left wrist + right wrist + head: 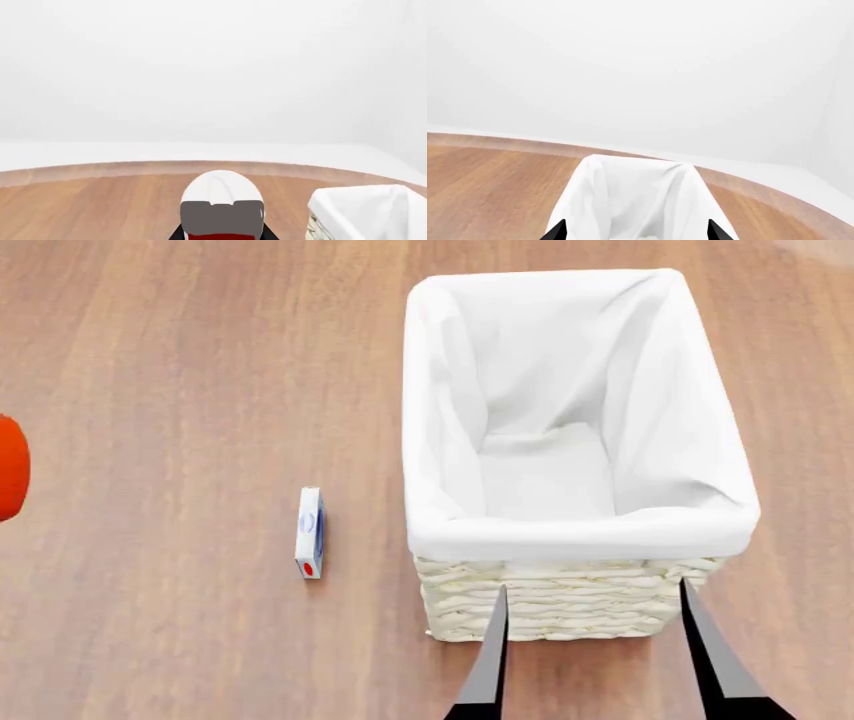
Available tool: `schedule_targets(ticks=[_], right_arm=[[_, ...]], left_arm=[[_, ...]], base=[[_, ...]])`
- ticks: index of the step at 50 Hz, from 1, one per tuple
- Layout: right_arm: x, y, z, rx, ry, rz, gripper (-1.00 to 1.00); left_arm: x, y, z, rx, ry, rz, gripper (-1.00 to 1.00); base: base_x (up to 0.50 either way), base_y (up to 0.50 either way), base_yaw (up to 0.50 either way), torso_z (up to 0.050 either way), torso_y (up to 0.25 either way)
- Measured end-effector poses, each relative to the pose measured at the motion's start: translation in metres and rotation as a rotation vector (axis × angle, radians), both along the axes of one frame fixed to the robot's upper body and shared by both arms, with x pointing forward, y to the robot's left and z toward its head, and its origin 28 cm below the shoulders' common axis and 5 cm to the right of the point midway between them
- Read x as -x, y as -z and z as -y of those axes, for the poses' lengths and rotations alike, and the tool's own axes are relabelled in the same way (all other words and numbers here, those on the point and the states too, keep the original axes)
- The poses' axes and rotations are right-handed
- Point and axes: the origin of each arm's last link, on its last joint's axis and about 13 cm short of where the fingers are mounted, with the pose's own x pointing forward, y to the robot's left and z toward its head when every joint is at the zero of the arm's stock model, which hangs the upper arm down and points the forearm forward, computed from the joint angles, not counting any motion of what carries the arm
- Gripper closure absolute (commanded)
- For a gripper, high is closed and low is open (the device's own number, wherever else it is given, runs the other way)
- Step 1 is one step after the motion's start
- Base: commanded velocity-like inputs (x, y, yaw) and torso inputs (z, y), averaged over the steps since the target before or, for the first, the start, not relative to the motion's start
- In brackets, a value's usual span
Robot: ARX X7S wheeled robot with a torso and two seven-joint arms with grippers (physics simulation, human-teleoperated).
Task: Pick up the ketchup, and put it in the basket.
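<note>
Head view: ketchup (edge) far from right claw.

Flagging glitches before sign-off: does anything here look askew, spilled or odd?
Nothing spilled or damaged. The basket sits upright, empty. Only oddity: the ketchup is almost wholly cut off at the head view's left edge. A small box stands on edge beside the basket, apart.

Cream woven wicker basket with smooth white cloth liner on matt wood-grain table
</note>
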Motion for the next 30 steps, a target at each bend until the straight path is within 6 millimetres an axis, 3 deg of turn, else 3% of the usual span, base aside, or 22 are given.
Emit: schedule_targets(ticks=[30], right_arm=[[0.0,0.0,0.001,0.005,-0.001,-0.003,-1.0]], left_arm=[[-0.041,-0.058,0.036,-0.305,0.38,-0.043,1.0]], base=[[0.0,0.0,0.0,0.0,0.001]])
